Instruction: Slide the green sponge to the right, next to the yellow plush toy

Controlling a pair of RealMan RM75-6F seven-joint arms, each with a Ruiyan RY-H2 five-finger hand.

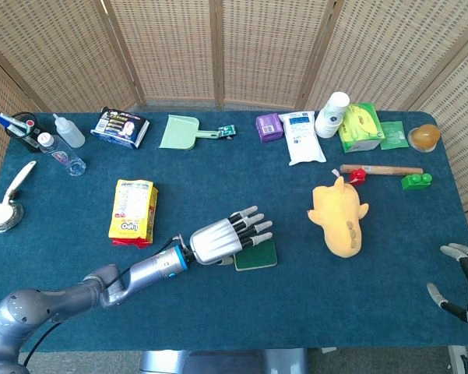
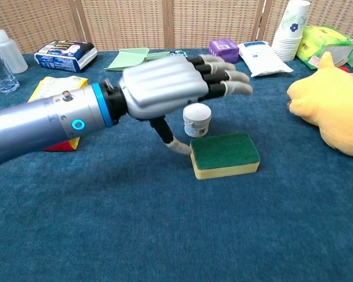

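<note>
Tabletop tally, kind by kind

One green sponge (image 2: 225,155), one yellow plush toy (image 1: 339,219), one small white jar (image 2: 197,119), one yellow snack box (image 1: 132,209), one green dustpan (image 1: 177,131), one purple packet (image 1: 269,125), one white pouch (image 1: 304,136), one stack of paper cups (image 1: 332,114), two clear bottles (image 1: 68,130) (image 1: 56,151), one shower head, one dark wipes pack (image 1: 120,127), two hands: left hand (image 2: 164,88), right hand (image 1: 462,279).

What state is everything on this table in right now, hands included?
Left hand: fingers spread, raised above the sponge, thumb tip by its left edge.
Right hand: open, at the table's right edge.
Green sponge: flat, green side up, apart from the toy.
Yellow plush toy: lying down.
Small white jar: upright, lid on.
</note>
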